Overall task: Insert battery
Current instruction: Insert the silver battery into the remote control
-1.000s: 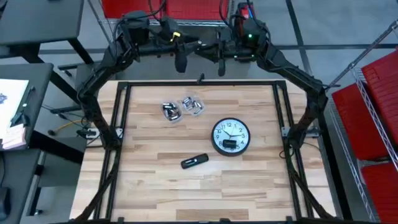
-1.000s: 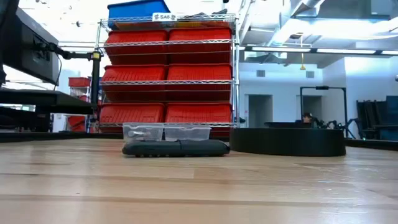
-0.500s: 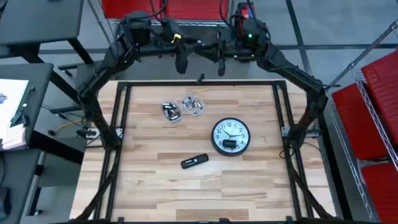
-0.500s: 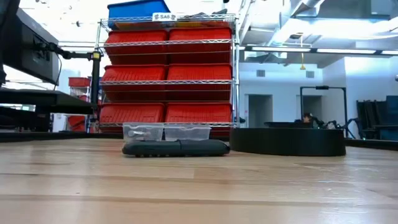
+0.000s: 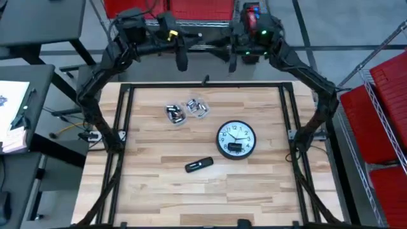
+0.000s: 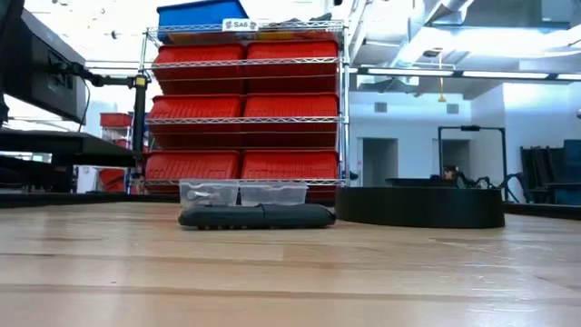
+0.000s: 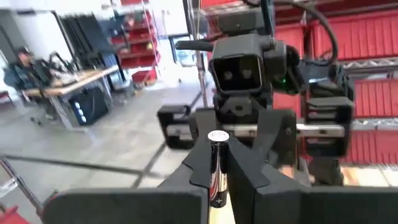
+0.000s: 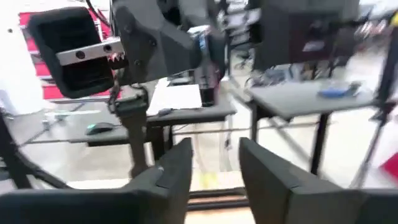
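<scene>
A round black wall clock (image 5: 236, 140) lies face up right of the table's middle; it also shows in the low view (image 6: 419, 206). A black remote (image 5: 199, 165) lies nearer the front edge (image 6: 257, 216). Two clear tubs of batteries (image 5: 186, 110) stand at the far middle. Both arms hang beyond the table's far edge, facing each other. My left gripper (image 5: 181, 62) (image 7: 216, 146) is shut on a shiny battery (image 7: 216, 165). My right gripper (image 5: 232, 63) (image 8: 214, 152) is open with nothing between its fingers. My left gripper pinches a shiny battery between its two fingers, which lie along its sides (image 7: 215, 180). The battery's round end (image 7: 216, 135) shows at the fingertips. It is held clear of the table, beyond the far edge.
A black frame (image 5: 124, 127) runs round the tabletop. Red bins on a wire shelf (image 6: 245, 109) stand behind the table, and more red bins (image 5: 388, 108) to the right. Bare wood lies along the near and left parts of the table (image 5: 159, 197).
Both arms have shifted a little behind the far edge: the left gripper toward the table's left and farther back, the right gripper toward the right. The clock, remote and tubs have stayed where they were.
</scene>
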Controlling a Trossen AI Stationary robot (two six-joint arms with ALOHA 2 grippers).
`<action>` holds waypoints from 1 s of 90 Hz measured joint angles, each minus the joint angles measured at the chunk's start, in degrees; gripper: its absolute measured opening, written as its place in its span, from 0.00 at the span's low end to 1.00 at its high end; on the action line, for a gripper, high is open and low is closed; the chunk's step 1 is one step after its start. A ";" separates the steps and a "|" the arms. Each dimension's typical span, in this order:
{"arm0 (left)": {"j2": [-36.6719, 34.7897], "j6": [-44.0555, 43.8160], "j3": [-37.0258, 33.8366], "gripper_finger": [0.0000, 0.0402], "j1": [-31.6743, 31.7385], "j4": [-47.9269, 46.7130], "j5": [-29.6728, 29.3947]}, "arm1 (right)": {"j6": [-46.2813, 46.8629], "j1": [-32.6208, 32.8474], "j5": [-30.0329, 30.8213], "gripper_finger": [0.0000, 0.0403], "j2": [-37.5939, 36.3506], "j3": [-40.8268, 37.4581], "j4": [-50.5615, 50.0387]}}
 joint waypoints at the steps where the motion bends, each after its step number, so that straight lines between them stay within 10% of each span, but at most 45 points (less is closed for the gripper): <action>1: -0.01 -0.25 0.00 0.01 0.06 0.54 0.01 | -1.07 -0.06 0.14 0.41 -0.24 0.01 0.17; 18: 0.17 -4.89 0.00 0.00 0.22 12.05 0.29 | -21.79 1.91 7.96 0.57 -2.44 0.07 3.99; 39: 2.04 -15.43 0.08 0.00 0.77 27.72 2.80 | -38.30 7.77 21.01 0.54 -0.06 0.04 21.88; 90: 2.03 -21.15 0.02 0.00 -0.33 28.13 4.13 | -54.78 13.03 27.17 0.44 8.46 0.04 48.72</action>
